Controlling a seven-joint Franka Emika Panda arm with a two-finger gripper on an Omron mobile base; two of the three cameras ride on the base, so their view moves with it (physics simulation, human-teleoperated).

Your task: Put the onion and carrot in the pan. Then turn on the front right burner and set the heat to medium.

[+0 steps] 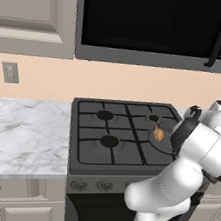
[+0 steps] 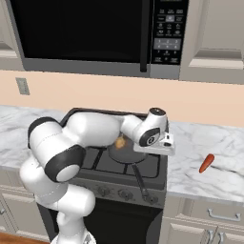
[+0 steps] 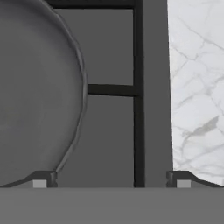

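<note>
The onion (image 1: 158,134) lay inside the pan (image 2: 125,155), which sat on the front right burner of the stove (image 1: 119,134), so this half of the loading looked finished. The pan's long black handle (image 2: 140,183) pointed forward over the front edge of the stove, toward the robot, probably so that it was easy to reach and stayed away from the flame.

The carrot (image 2: 206,163) was not yet in the pan. It lay on the marble counter (image 2: 209,143) to the right of the stove, well apart from the pan. Its long axis ran diagonally in the right base view, with one end up and to the right, toward the wall, and the other end down and to the left, toward the counter's front edge. Which end was the thin one I could not tell.

The gripper (image 3: 111,180) hovered over the right rim of the pan and the right edge of the stove. Its fingers stood wide apart and held nothing. I judged it was free to go to the carrot next.
</note>
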